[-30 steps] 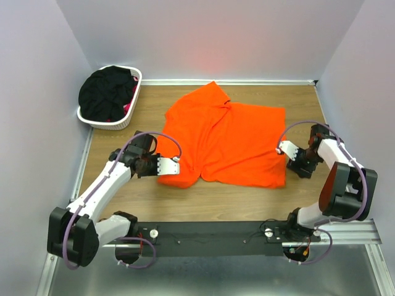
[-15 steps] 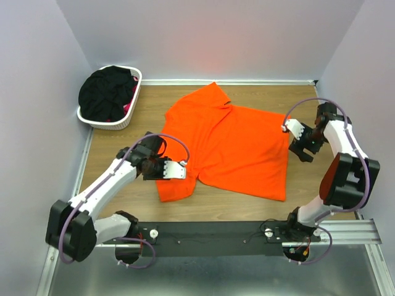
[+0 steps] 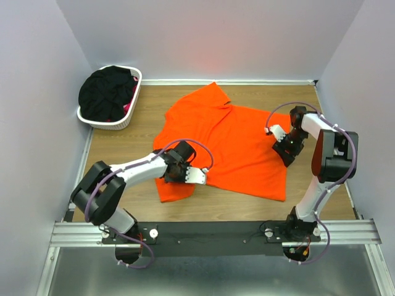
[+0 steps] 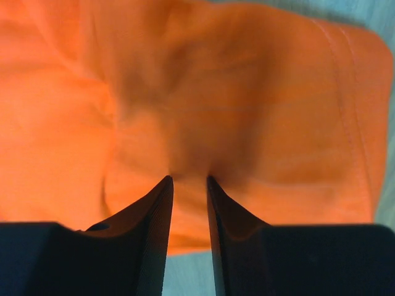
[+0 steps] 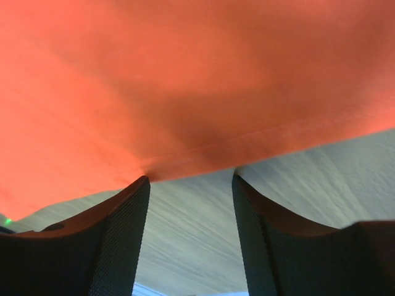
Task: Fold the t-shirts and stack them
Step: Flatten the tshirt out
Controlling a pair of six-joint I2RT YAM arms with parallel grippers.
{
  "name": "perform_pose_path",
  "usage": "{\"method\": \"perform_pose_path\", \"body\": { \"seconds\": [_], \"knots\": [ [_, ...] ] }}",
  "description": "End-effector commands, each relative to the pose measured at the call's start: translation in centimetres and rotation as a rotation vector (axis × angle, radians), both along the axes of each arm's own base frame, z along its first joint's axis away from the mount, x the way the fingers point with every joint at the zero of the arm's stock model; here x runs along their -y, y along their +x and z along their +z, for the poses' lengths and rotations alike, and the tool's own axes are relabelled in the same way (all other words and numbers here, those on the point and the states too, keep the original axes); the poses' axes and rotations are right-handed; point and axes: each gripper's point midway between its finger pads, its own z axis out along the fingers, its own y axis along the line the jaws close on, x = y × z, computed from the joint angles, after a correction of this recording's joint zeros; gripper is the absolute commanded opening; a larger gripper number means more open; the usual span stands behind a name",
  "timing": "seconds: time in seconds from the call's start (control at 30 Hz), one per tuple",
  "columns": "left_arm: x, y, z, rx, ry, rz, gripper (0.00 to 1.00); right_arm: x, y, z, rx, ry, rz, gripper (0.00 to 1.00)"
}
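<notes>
The orange t-shirt (image 3: 237, 145) is spread on the table (image 3: 117, 145).
The left gripper (image 4: 189, 179) is held narrowly parted on its near-left corner; the right gripper (image 5: 191, 174) is held wide at its right edge.

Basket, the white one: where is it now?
In the top view the basket sits at the far left corner of the table, full of black shirts, left of the orange shirt.

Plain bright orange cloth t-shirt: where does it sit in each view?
Top external: orange t-shirt spread across the middle.
Left wrist: it fills nearly the whole frame.
Right wrist: it covers the upper half, hem lowest.
Shared landmark: wooden tabletop bordering the shirt.
</notes>
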Motion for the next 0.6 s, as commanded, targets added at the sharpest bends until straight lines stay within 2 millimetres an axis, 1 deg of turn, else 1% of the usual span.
{"method": "perform_pose_path", "body": {
  "seconds": [0.0,0.07,0.1,0.13,0.17,0.2,0.23,0.27,0.3,0.33,0.37,0.4,0.47,0.53,0.57],
  "knots": [
    [-1.3,-2.0,-2.0,-0.013,0.116,-0.024,0.37,1.9,0.6,-2.3,-0.03,-0.112,-0.036,0.62],
    [-1.2,-2.5,-2.2,-0.031,0.126,-0.036,0.37,2.7,0.9,-2.8,-0.031,-0.152,-0.033,0.61],
    [-0.6,-3.4,-2.1,-0.058,0.123,-0.069,0.37,3.0,0.9,-3.3,-0.044,-0.168,-0.028,0.61],
    [-0.3,-3.9,-2.0,-0.073,0.121,-0.085,0.37,3.3,1.0,-3.5,-0.045,-0.184,-0.024,0.61],
    [0.5,-4.7,-1.8,-0.098,0.1,-0.109,0.37,3.6,1.2,-3.7,-0.045,-0.201,-0.021,0.6],
    [1.2,-5.1,-1.5,-0.109,0.082,-0.127,0.37,4.5,1.8,-3.7,-0.035,-0.231,-0.027,0.59],
    [2.3,-5.8,-0.8,-0.134,0.05,-0.139,0.37,4.9,2.0,-3.8,-0.035,-0.242,-0.03,0.59],
    [3.4,-6.8,-0.4,-0.146,0.036,-0.178,0.37,5.4,2.1,-4.4,-0.049,-0.251,-0.037,0.58],
    [4.4,-7.5,0.3,-0.171,0.004,-0.186,0.37,6.7,3.1,-3.9,-0.026,-0.272,-0.061,0.57],
    [5.4,-8.5,0.8,-0.182,-0.009,-0.22,0.37,7.4,3.3,-4.2,-0.03,-0.279,-0.071,0.57],
    [5.7,-9.1,1.2,-0.198,-0.017,-0.233,0.37,8.7,3.6,-3.9,-0.024,-0.295,-0.094,0.57],
    [6.5,-9.5,1.8,-0.21,-0.041,-0.244,0.37,9.4,4.4,-3.3,0.001,-0.302,-0.099,0.56],
    [7.2,-9.9,2.7,-0.226,-0.069,-0.239,0.38,10.2,5.0,-2.7,0.023,-0.311,-0.108,0.56],
    [7.9,-9.3,4.5,-0.212,-0.111,-0.232,0.38,10.4,6.0,-1.0,0.078,-0.299,-0.118,0.57],
    [8.2,-8.5,5.3,-0.198,-0.136,-0.215,0.38,10.2,6.4,-0.4,0.099,-0.287,-0.124,0.57]
  ]
}}
